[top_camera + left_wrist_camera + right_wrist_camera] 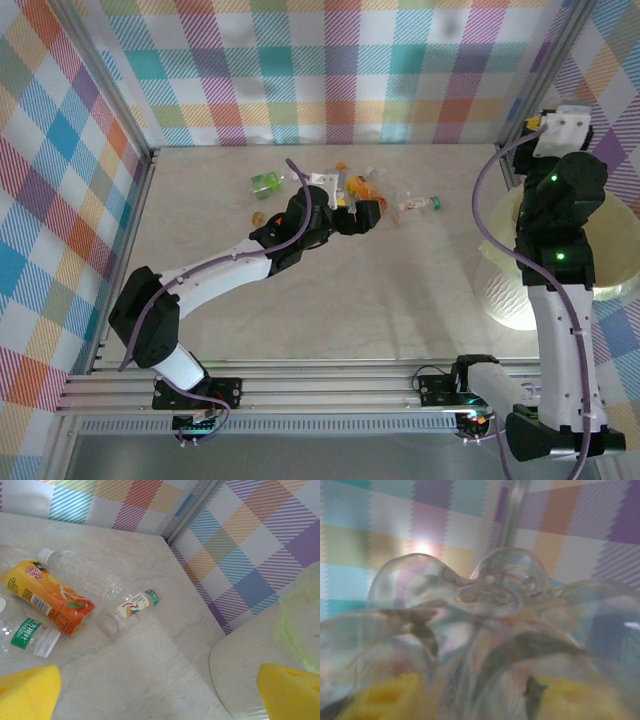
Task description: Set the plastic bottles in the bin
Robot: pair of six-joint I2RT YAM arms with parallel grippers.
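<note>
At right edge, bin: large round pale yellow-green translucent plastic tub point(505, 290), right arm point(560, 300) above it.
Left gripper point(157, 700): yellow pads spread wide, nothing between them, hovering over pale table point(400, 290), upper centre of top view.
Right gripper point(477, 695): pinching clear plastic bottle point(485, 610), base toward camera.
Loose bottles: orange-labelled bottle point(47, 600), clear white-capped bottle point(85, 572), green-labelled bottle point(30, 635), small green-capped bottle point(135, 605); all lying on table, outside bin.
</note>
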